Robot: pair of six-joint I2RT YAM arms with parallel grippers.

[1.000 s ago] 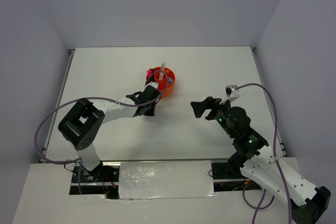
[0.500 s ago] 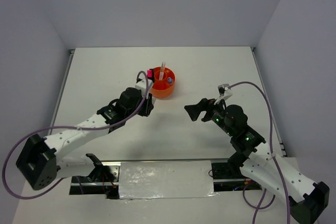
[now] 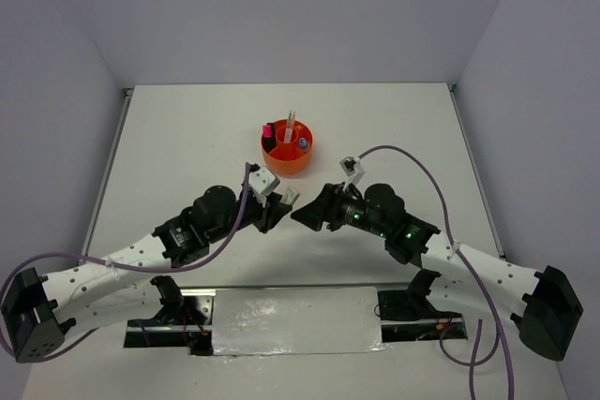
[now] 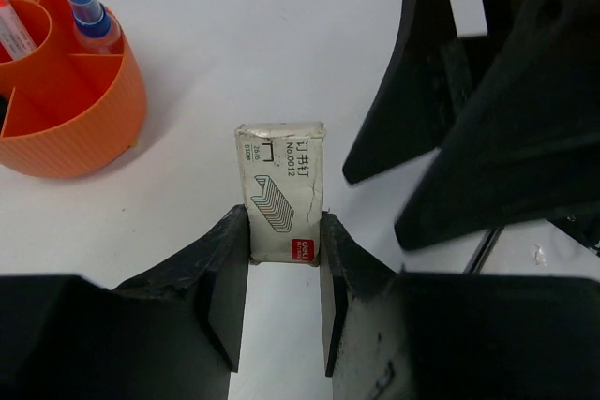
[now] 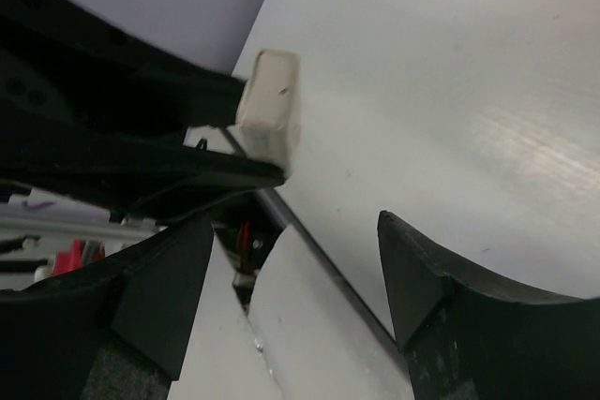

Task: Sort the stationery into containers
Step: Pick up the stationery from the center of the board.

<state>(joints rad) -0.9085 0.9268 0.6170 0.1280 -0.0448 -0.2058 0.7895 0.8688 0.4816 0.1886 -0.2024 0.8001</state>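
Note:
My left gripper (image 3: pixel 281 203) is shut on a small white staple box (image 4: pixel 279 189), gripped at its near end and held over the table's middle; the box also shows in the top view (image 3: pixel 290 196). My right gripper (image 3: pixel 302 215) is open and empty, its jaws spread wide just right of the box (image 5: pixel 269 105) and facing it. The round orange organiser (image 3: pixel 287 158) stands farther back. It holds a blue-capped marker (image 4: pixel 86 11), a pink highlighter (image 3: pixel 268 131) and a thin pale pen (image 3: pixel 292 122).
In the left wrist view the organiser (image 4: pixel 75 128) sits at the upper left and the right gripper's black fingers (image 4: pixel 441 91) fill the right side. The table's near edge, with a metal strip (image 3: pixel 295 318), lies on the near side of both grippers.
My left gripper has pulled back from the organiser toward the near middle. My right gripper has swung left to meet it, and the two now almost touch.

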